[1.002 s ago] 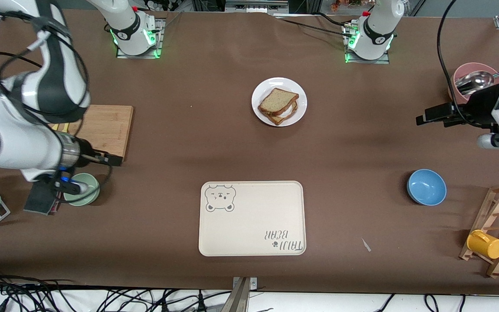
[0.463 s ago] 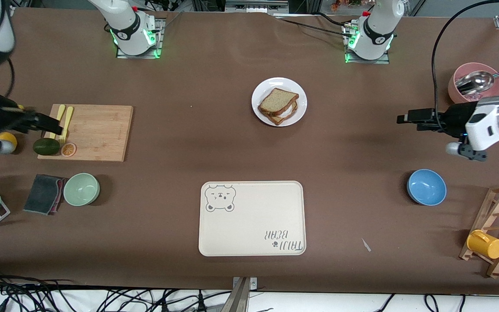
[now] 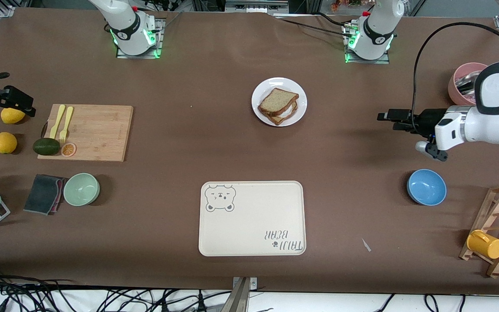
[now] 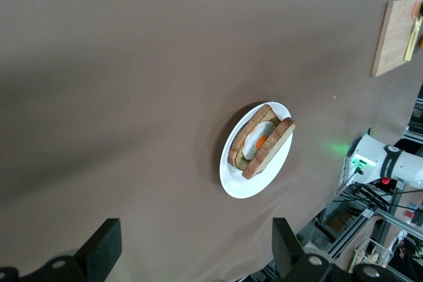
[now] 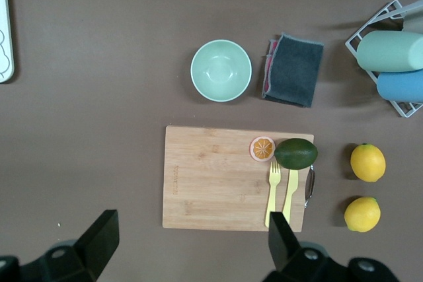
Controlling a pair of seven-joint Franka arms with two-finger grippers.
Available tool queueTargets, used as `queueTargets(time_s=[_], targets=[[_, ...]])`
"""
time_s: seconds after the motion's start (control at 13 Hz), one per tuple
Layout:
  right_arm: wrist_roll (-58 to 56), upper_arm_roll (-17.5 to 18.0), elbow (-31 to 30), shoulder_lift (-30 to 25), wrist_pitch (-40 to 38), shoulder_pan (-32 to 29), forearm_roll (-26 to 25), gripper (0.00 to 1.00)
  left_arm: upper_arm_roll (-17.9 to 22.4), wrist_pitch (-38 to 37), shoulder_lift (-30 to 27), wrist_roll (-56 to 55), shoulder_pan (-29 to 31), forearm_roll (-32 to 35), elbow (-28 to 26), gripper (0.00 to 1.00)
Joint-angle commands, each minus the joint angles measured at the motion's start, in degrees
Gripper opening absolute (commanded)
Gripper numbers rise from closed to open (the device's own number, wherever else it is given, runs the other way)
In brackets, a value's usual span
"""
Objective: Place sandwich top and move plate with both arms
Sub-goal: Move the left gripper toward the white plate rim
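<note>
1. We find the plate (image 3: 279, 102) on the desk (image 3: 215, 143) between the two arm bases, farther from the front camera than the cream tray (image 3: 252, 218).
2. The sandwich top (image 3: 277, 99) already lies on the stack, tilted and resting on the slice beneath. In the left wrist view the fried egg (image 4: 260, 143) shows between the two slices.
3. We judge that placing the top is done and that moving the plate is left.
4. The left gripper (image 3: 389, 117) hangs over bare desk toward the left arm's end, well apart from the plate. Its fingers (image 4: 106, 246) stand spread and empty.
5. The right gripper (image 3: 13, 100) hangs at the right arm's end, over the lemons (image 3: 9, 128), beside the cutting board (image 3: 87, 132). Its fingers (image 5: 99, 236) are likewise released, holding nothing.
6. Handling, by our judgement: the plate looks stiff, smooth and probably breakable. Its low glossy rim may slip in a pinch.
7. The bread looks soft and light. The tilted top could slide off if the plate tips.
8. Where to hold: we would take the bare rim at two opposite edges, one gripper each, clear of the bread.
9. Keep the plate level and both arms moving together.
</note>
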Motion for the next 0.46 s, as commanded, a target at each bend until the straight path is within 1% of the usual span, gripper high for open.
queueTargets(time_s=[0.0, 0.15, 0.23, 0.31, 0.39], targets=[[-1.1, 0.78, -1.13, -0.99, -0.02, -1.37, -0.47, 1.0, 0.15, 5.54, -1.2, 7.78, 0.08, -4.72, -7.82, 1.0], [-1.44, 1.04, -1.04, -0.99, 0.16, -1.28, -0.56, 1.0, 0.15, 9.15, -0.41, 8.5, -2.02, -6.67, -10.99, 1.0], [-1.53, 0.95, -1.04, -0.99, -0.02, -1.37, -0.39, 1.0, 0.06, 10.39, 0.72, 8.85, -3.16, -7.37, -11.53, 1.0], [-1.71, 0.95, -1.04, -0.99, -0.11, -1.37, -0.38, 1.0, 0.06, 10.57, 2.13, 10.77, -4.22, -8.77, -11.71, 1.0], [-1.8, 0.78, -1.04, -0.99, -0.2, -1.37, -0.38, 1.0, 0.06, 10.31, 3.01, 15.31, -4.4, -10.35, -12.15, 1.0]])
